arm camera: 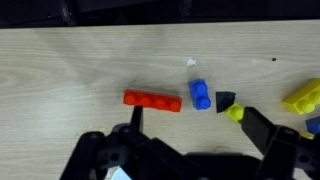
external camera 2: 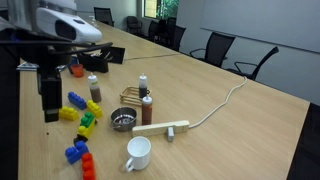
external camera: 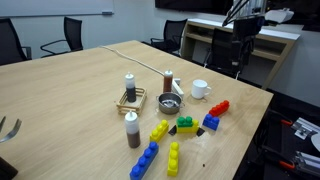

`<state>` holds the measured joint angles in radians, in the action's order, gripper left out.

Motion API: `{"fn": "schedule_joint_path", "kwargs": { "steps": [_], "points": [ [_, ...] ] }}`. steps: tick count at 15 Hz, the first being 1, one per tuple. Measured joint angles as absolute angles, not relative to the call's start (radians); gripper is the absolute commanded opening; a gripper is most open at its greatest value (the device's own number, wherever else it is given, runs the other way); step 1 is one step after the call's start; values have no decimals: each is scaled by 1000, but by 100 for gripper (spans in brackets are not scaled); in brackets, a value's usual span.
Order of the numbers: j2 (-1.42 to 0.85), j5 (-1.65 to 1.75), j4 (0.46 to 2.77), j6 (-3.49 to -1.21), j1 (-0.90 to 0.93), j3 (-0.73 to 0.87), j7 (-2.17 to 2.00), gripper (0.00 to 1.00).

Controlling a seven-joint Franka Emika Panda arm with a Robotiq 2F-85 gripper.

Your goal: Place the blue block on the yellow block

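The small blue block (external camera: 211,122) lies on the wooden table between a red brick (external camera: 218,108) and a green block (external camera: 186,124). It also shows in an exterior view (external camera 2: 76,151) and in the wrist view (arm camera: 201,95), just right of the red brick (arm camera: 152,101). The long yellow block (external camera: 173,157) lies near the table's front edge, beside a long blue bar (external camera: 144,160). My gripper (arm camera: 198,125) is open and empty. It hangs well above the blocks, and both exterior views show it (external camera: 240,60) (external camera 2: 47,105).
A chunkier yellow brick (external camera: 159,130) lies left of the green block. Mid-table stand a wooden rack (external camera: 130,98), sauce bottles (external camera: 132,130), a metal bowl (external camera: 170,103), a white mug (external camera: 200,89) and a cable (external camera: 140,58). Office chairs ring the table.
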<state>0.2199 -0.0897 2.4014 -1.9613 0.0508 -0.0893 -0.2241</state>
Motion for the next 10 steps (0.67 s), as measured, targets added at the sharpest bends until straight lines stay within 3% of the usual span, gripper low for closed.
{"fn": "schedule_joint_path", "kwargs": {
  "steps": [10],
  "points": [
    [161, -89, 2436, -2002, 84, -99, -227, 100]
  ]
}}
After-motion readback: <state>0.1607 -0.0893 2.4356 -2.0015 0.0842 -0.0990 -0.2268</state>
